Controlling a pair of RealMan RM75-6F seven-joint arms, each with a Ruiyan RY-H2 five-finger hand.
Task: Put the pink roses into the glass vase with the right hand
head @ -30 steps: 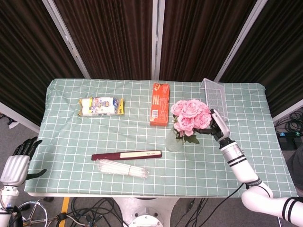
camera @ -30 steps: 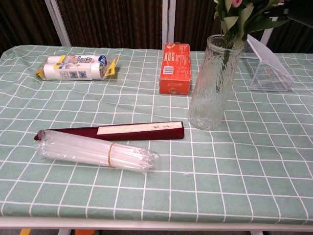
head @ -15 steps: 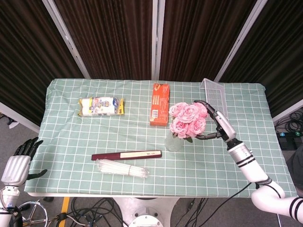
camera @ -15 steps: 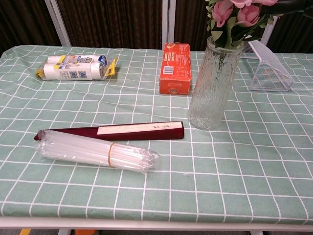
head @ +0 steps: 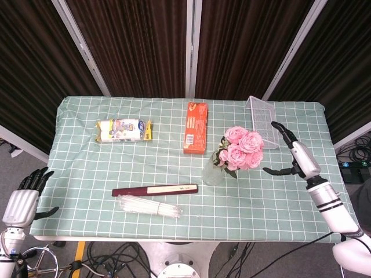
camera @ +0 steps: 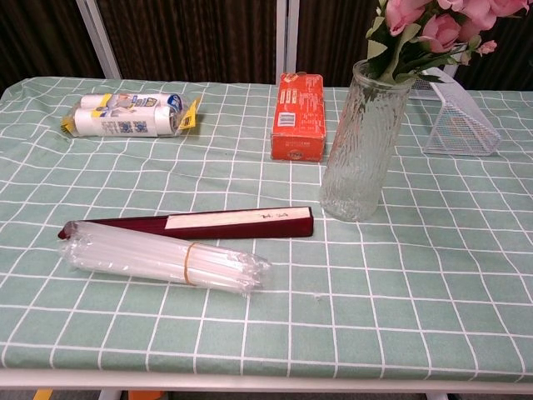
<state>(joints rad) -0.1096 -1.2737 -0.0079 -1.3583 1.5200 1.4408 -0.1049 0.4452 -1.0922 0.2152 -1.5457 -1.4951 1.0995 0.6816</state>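
Observation:
The pink roses [head: 243,147] stand with their stems inside the glass vase [head: 213,172], leaning to the right. In the chest view the ribbed vase [camera: 363,142] rises at centre right with the blooms [camera: 437,25] at the top edge. My right hand [head: 293,156] hovers to the right of the flowers, apart from them, fingers spread and empty. My left hand [head: 23,197] hovers beside the table's left front corner, holding nothing, fingers apart.
An orange box [head: 195,127] lies behind the vase and a clear wire basket [head: 264,118] sits at the back right. A dark red flat box [head: 155,190] and a bundle of white straws [head: 149,205] lie at the front. A wrapped packet [head: 123,130] rests at the back left.
My right hand let go of the roses and drew away to the right. The roses dropped into the vase and now lean rightward. The left hand stayed put.

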